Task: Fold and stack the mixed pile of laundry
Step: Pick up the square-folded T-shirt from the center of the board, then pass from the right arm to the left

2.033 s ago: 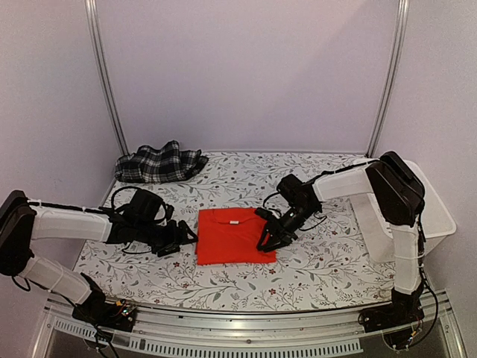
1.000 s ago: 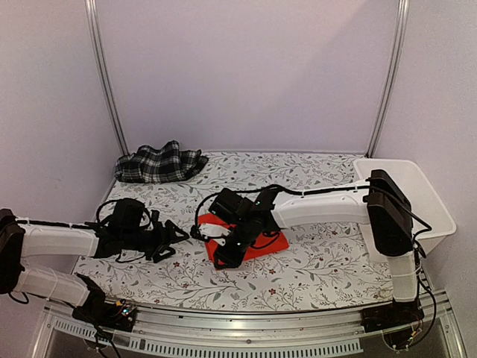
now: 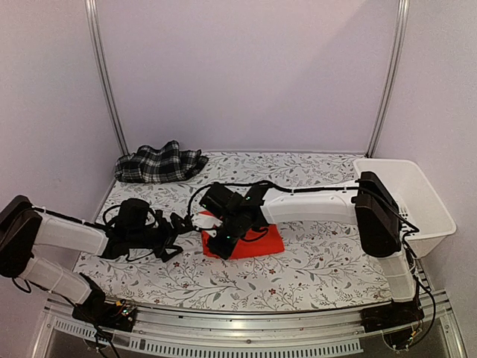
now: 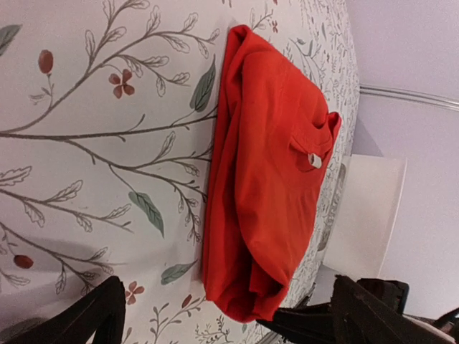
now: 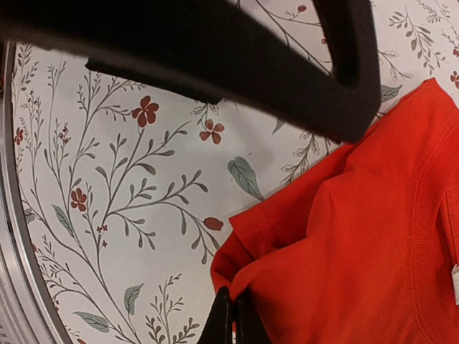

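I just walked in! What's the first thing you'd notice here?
The bright red shirt in the middle of the flowery table, with the right end effector pinching its corner. A black-and-white plaid garment lies crumpled at the far left, and a white basket sits at the right edge.

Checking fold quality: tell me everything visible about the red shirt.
The red shirt is plain, bright red, soft knit cloth, folded into a narrow doubled bundle with rounded, slightly uneven edges. Its ribbed collar and small white label show on top. It lies on the floral table cover, mid-table. The right gripper is shut on one bunched corner. The left gripper is open beside it, not touching.
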